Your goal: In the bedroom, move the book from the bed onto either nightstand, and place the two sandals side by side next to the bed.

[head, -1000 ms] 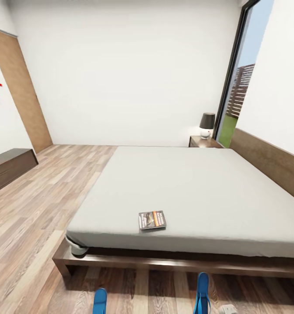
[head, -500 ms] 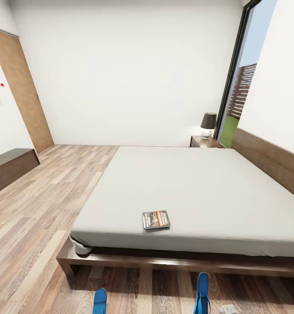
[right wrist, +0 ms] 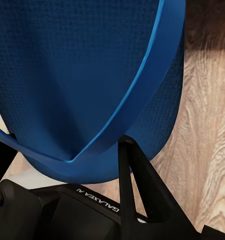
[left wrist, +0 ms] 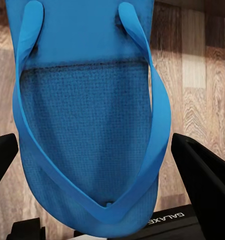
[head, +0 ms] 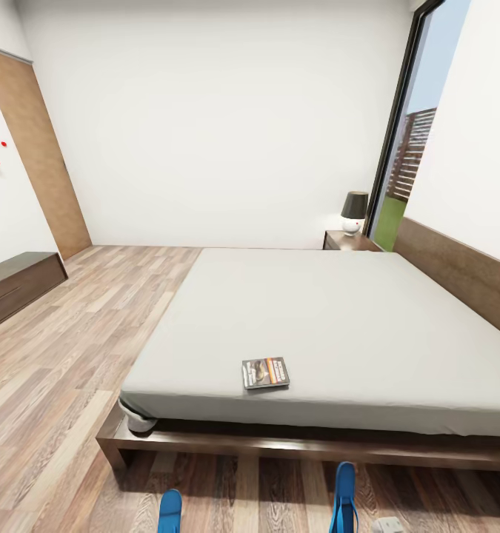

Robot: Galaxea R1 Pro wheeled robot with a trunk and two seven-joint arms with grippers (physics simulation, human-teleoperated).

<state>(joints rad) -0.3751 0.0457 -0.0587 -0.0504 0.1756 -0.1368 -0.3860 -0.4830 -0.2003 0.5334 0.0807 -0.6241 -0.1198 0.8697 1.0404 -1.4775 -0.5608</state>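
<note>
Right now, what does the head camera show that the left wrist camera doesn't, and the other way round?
Head view alone: the bed with the book near its side edge, the nightstand with its lamp, the window and the door. Left wrist view alone: a close look at one sandal's straps and textured sole, between the left hand's dark fingers. Both show a blue sandal and the wood-plank floor.

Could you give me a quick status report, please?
Left tool straddles one sandal; right tool at other sandal. Book on bed.
</note>
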